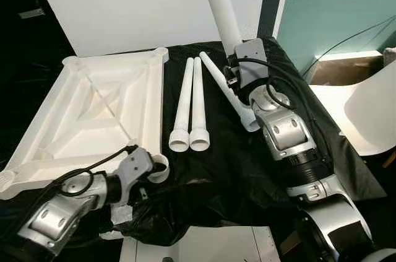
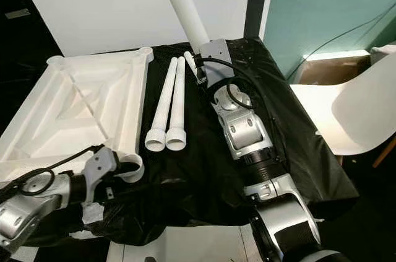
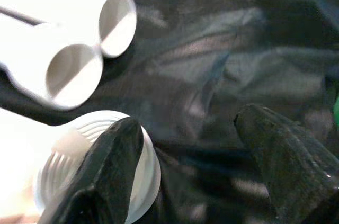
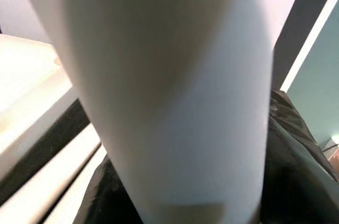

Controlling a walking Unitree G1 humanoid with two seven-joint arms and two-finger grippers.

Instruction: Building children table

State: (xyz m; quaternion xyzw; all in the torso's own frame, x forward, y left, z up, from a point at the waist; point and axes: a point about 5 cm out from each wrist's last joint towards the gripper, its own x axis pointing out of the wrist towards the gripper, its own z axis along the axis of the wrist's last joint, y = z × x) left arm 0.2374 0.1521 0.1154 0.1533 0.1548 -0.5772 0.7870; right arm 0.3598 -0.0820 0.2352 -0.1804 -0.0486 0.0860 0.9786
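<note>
My right tool [image 1: 238, 57] clamped on white table leg [image 1: 219, 5], held upright above worktop; left tool [image 3: 185, 166] fingers apart beside threaded corner socket [image 3: 95, 166] of upturned tabletop [image 1: 93, 113]; two legs [image 1: 190, 104] lie alongside, fourth [image 1: 226, 91] under right arm; risk: leg slips or cross-threads if tilted; black sheet [image 1: 235, 163] slippery, tabletop may shift; white chair [image 2: 359, 113], teal wall [image 1: 334, 2].

Tabletop [image 1: 93, 113] lies left of two legs [image 1: 190, 104].
</note>
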